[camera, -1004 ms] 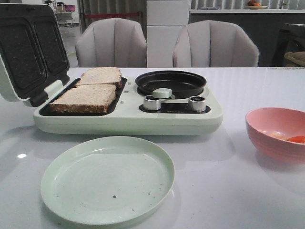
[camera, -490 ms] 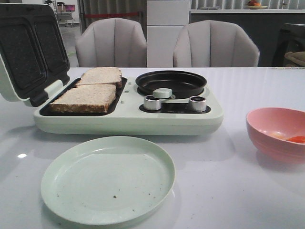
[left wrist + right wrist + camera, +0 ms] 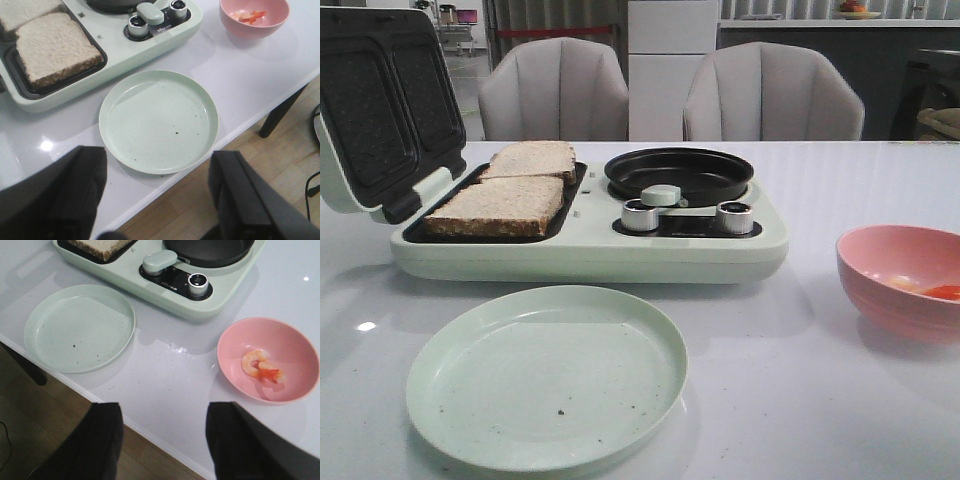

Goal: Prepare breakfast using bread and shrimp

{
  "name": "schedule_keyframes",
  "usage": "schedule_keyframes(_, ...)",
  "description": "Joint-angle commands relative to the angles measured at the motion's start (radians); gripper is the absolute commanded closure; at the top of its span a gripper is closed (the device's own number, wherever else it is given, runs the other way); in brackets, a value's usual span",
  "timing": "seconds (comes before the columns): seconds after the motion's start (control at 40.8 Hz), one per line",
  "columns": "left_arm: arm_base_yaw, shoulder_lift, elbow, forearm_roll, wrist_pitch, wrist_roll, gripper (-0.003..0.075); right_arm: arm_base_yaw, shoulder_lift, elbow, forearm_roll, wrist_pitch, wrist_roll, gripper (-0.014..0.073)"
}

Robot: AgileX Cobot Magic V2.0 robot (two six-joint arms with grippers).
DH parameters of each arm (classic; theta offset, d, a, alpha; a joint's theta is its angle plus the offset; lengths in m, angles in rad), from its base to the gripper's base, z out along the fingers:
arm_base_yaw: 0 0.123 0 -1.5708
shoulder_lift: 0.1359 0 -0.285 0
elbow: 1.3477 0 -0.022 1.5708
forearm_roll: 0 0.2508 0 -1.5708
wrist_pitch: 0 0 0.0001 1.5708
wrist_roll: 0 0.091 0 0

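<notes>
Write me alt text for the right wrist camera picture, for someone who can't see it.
A pink bowl holding the shrimp sits on a white table, next to an empty pale green plate. Beyond them is a green breakfast maker with the bread and a black pan. The open right hand hovers in the foreground.

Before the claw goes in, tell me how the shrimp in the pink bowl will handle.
The shrimp looks small, curled and glossy, so probably light but slippery. It lies low in the pink bowl, whose sloped wall may let it slide away.
</notes>
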Motion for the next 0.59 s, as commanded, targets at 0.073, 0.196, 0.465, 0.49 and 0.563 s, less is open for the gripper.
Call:
schedule_keyframes(0.073,-0.007,0.001,-0.025,0.009,-0.095,-0.003,0.0234,0.004,0.002,-0.026,-0.005,-0.057,-0.001,0.0111)
schedule_keyframes(0.196,-0.007,0.011,-0.038,0.012,-0.107,-0.003,0.0234,0.004,0.002,-0.026,-0.005,-0.057,-0.001,0.0111)
schedule_keyframes(0.465,-0.007,0.212,-0.216,0.06,0.207,-0.003,0.0234,0.004,0.002,-0.026,-0.005,-0.057,-0.001,0.0111)
schedule_keyframes(0.49,-0.007,0.25,-0.233,0.06,0.238,-0.003,0.0235,0.004,0.002,-0.026,-0.005,-0.057,-0.001,0.0111)
schedule_keyframes(0.563,-0.002,0.326,-0.272,0.059,0.302,-0.005,0.0248,0.004,0.002,-0.026,-0.005,-0.057,-0.001,0.0111)
